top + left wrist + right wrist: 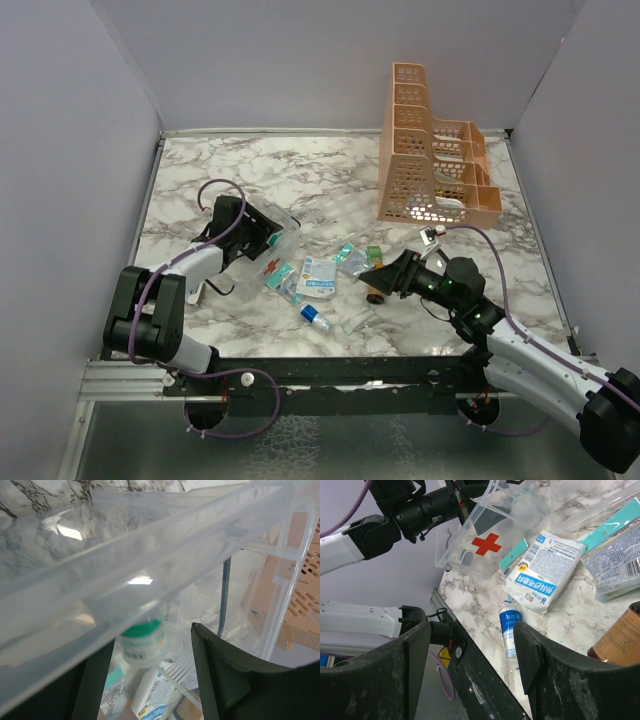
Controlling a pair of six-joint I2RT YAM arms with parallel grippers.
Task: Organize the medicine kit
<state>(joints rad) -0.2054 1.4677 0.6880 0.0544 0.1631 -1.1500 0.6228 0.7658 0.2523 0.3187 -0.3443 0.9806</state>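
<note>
The medicine kit (268,232), a clear plastic box with a red cross (486,544), lies tilted at the left of the table. My left gripper (243,232) reaches in at its rim. In the left wrist view the kit's clear wall (165,545) slants across in front of the left gripper (152,637). Its fingers stand well apart, and a green-capped bottle (143,639) shows through the plastic between them. My right gripper (372,272) hangs open and empty over the table's front part (470,627), above a brown bottle.
Loose items lie mid-table: a white packet with blue print (320,277), teal packs (350,255), a small blue bottle (315,318), a brown bottle (376,295) and a clear sachet (357,320). The orange tiered rack (430,160) stands at the back right. Walls enclose three sides.
</note>
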